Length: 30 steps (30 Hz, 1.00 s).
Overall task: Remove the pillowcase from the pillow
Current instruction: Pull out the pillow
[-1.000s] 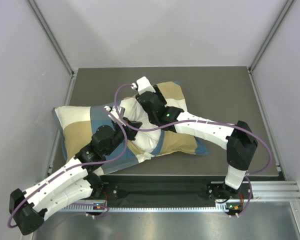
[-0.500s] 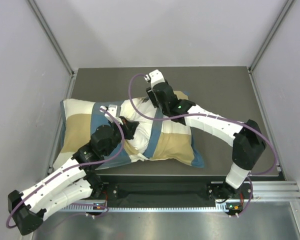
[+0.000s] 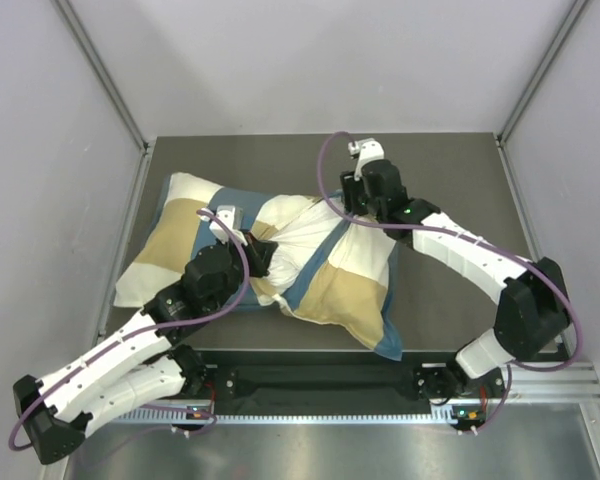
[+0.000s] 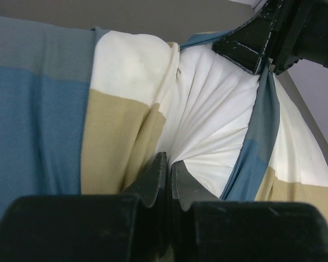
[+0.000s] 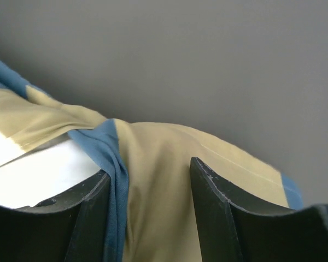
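Grey worktop [image 3: 460, 170], mid-peel: left fingers [image 4: 153, 180] pinched shut on the pillow [image 4: 208, 120], right fingers [image 5: 213, 207] clamping the pillowcase [image 5: 153, 164] hem, so next probably pull further apart.

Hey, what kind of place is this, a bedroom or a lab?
Probably a robot lab cell: bare grey walls enclose a dark table, both arms mount on an aluminium rail, handling a checked pillowcase.

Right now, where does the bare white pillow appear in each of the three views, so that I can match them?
Top external: the pillow shows near the middle of the table, framed by checked fabric.
Left wrist: centre of the picture, pleated, pinched by the left end effector.
Right wrist: lower left corner.
Shared landmark: the pillowcase's blue edge, running beside the white.
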Available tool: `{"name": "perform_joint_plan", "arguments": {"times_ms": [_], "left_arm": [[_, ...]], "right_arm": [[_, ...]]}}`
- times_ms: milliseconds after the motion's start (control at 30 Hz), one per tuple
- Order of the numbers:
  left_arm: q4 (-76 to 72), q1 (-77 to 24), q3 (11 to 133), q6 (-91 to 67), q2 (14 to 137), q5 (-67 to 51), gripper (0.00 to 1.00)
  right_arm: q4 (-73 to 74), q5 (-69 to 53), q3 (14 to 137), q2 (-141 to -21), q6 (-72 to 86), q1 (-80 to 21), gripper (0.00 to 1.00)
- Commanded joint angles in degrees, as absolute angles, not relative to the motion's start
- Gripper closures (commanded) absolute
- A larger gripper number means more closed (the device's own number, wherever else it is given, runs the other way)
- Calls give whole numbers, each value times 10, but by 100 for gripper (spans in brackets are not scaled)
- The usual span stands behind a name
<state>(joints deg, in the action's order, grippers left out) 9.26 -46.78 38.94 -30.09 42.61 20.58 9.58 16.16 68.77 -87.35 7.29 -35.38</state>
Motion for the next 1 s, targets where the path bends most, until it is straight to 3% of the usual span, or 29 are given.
{"name": "perform_joint_plan", "arguments": {"times_ms": [0, 433, 700, 933, 967], "left_arm": [[248, -438, 431, -245, 380, 458, 100], [244, -424, 436, -215, 359, 477, 100], [95, -425, 468, -167, 472, 277, 100], [7, -452, 570, -134, 583, 168, 100], [5, -458, 576, -134, 599, 156, 83]], "right_arm": [[124, 578, 662, -827, -41, -100, 100], [125, 525, 632, -797, -44, -28, 100], [127, 455, 607, -780, -10, -93, 100], [101, 287, 572, -774, 68, -171, 100], [89, 264, 563, -774, 81, -194, 100]]}}
